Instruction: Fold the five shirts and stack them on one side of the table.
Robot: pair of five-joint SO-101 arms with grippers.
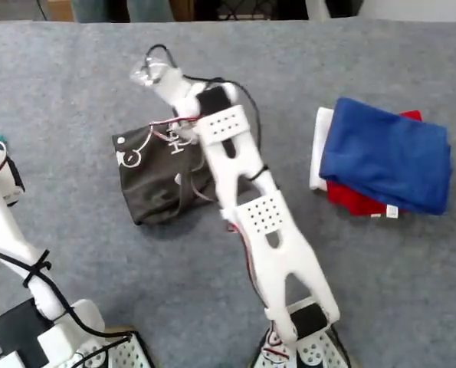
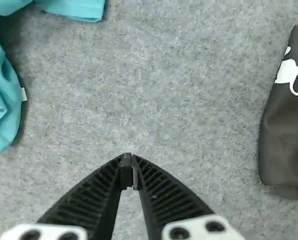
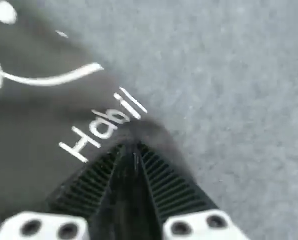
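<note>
Right gripper (image 3: 131,152) pinched shut on the edge of the dark shirt (image 1: 162,180), I reckon to fold it (folded stack (image 1: 385,165) lies well apart); left gripper (image 2: 128,167) closed empty, parked near the teal shirt (image 2: 3,100)

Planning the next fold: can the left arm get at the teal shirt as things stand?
Probably yes: the teal shirt lies near the left pincer, with only bare grey table cover between them. The pincer is shut on nothing, so it would have to open first.
</note>
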